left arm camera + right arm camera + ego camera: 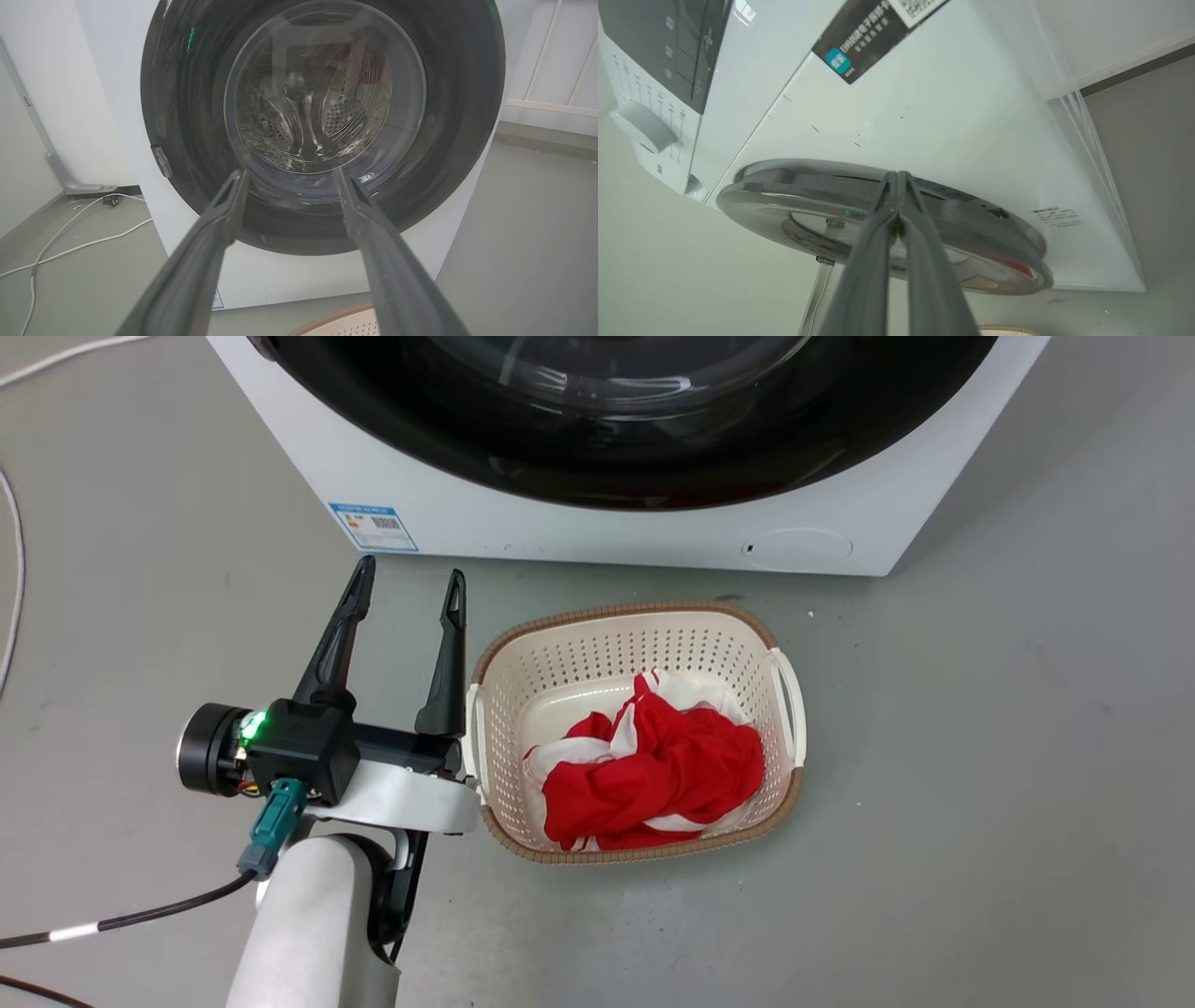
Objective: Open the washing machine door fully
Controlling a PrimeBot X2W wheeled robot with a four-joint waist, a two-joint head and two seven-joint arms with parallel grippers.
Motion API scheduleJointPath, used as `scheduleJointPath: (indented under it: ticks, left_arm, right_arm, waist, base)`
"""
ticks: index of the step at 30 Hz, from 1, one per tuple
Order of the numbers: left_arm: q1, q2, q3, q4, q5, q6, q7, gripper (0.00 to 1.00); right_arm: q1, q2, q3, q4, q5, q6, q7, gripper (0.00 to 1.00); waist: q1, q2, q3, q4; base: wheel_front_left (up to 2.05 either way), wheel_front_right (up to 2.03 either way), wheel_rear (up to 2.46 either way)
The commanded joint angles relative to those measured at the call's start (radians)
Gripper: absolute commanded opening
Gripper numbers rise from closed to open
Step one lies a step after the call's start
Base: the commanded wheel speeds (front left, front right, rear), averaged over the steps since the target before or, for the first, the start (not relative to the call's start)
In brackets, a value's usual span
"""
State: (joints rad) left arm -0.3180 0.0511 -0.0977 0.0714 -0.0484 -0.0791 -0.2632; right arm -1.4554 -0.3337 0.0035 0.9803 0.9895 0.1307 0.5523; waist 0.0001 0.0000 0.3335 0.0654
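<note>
The washing machine (pixel 560 534) is a white, smooth-sided box standing on the grey floor (pixel 980 756) at the far edge of the head view. It has a small blue label (pixel 373 527) at the lower left corner of its front and a round cap (pixel 798 549) low on the right. The washing machine door (pixel 653 476) is a wide, glossy black disc lying flat against that front. In the left wrist view its bulging clear glass centre shows the perforated steel drum (pixel 341 112) behind it. The left gripper (pixel 411 569) is held level, well above the floor, in front of the machine's lower left corner, its two long dark fingers spread apart and empty. They point at the door, clear of it, and frame the lower part of the glass bowl. In the right wrist view the right gripper (pixel 896 173) has its fingers pressed together. Their tips lie against the rim of the door, seen edge-on as a grey, shiny disc; whether they touch it cannot be told. Just right of the left gripper, a cream perforated plastic laundry basket (pixel 635 612) with a brown woven-look rim holds a crumpled red and white cloth (pixel 672 765).
</note>
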Motion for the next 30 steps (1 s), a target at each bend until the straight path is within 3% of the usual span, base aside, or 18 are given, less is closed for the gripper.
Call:
scheduleJointPath:
  ticks: [1,18,30]
  left_arm:
    - [-0.015,-0.001,-0.003,-0.002,-0.002,0.001,-0.002,1.0]
    - [-0.068,-0.001,-0.032,-0.023,-0.016,0.019,-0.002,1.0]
    - [-0.084,-0.001,-0.045,-0.017,-0.019,0.027,-0.002,1.0]
  right_arm:
    - [-0.018,0.01,0.005,0.016,-0.013,0.0,0.012,0.0]
    - [-0.178,0.054,0.003,0.161,-0.173,0.0,0.098,0.0]
    - [-0.215,0.085,-0.031,0.183,-0.168,0.0,0.202,0.0]
  waist:
    - [-0.0001,0.0,0.015,0.004]
    - [-0.0001,0.0,0.126,0.031]
    - [-0.0001,0.0,0.168,0.036]
  base:
    - [0.0,0.0,0.0]
    - [0.0,0.0,0.0]
    - [0.0,0.0,0.0]
